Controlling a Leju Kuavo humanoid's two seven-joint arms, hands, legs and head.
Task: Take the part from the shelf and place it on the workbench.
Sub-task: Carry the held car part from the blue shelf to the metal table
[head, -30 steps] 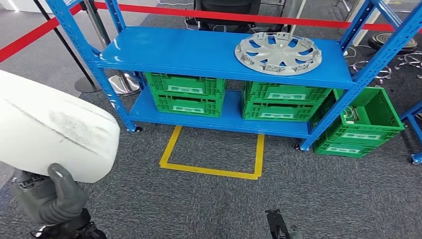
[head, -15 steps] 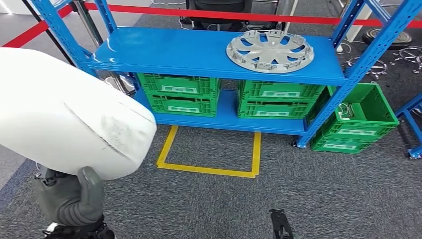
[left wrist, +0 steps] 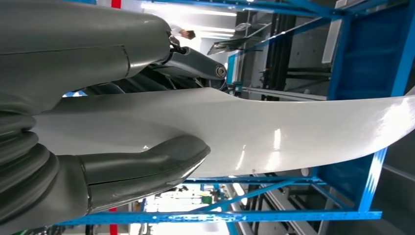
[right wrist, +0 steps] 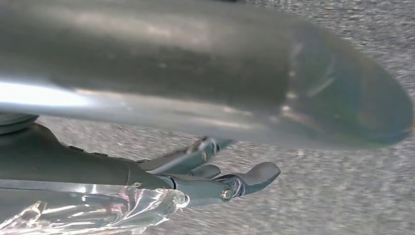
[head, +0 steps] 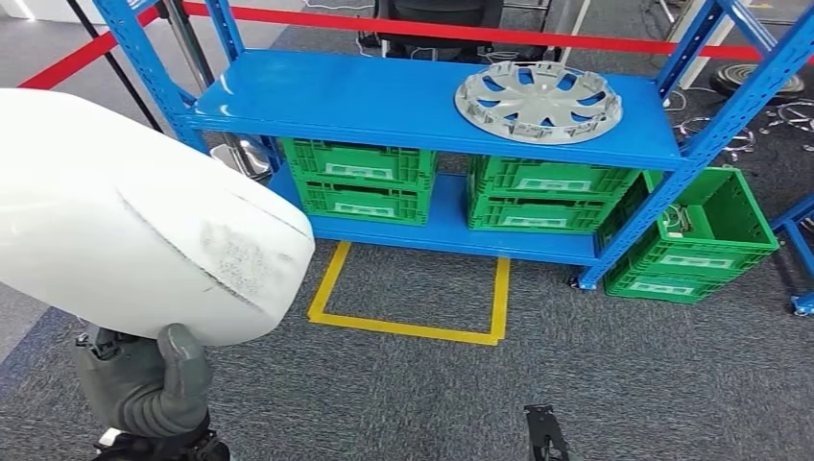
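My left hand (head: 144, 384) grips a large, smooth white part (head: 144, 221) from below at the left of the head view, close to the camera. The part has a scuffed grey patch near its rounded right end. The left wrist view has the grey thumb (left wrist: 147, 166) pressed against the white part (left wrist: 293, 132), with darker fingers on its other side. My right hand (right wrist: 215, 178) hangs low over the grey carpet, its fingers stretched out with nothing in them; a dark tip of it (head: 542, 432) pokes in at the bottom of the head view.
A blue shelf (head: 384, 96) stands ahead with a grey hubcap (head: 535, 101) on its top board. Green crates (head: 360, 182) fill the lower board, and another green crate (head: 696, 240) stands on the floor at the right. A yellow taped square (head: 413, 298) marks the carpet. Red barrier tape (head: 480, 34) runs behind.
My left hand has carried the white part up and to the right, so it covers more of the left side. The view swayed slightly and came back.
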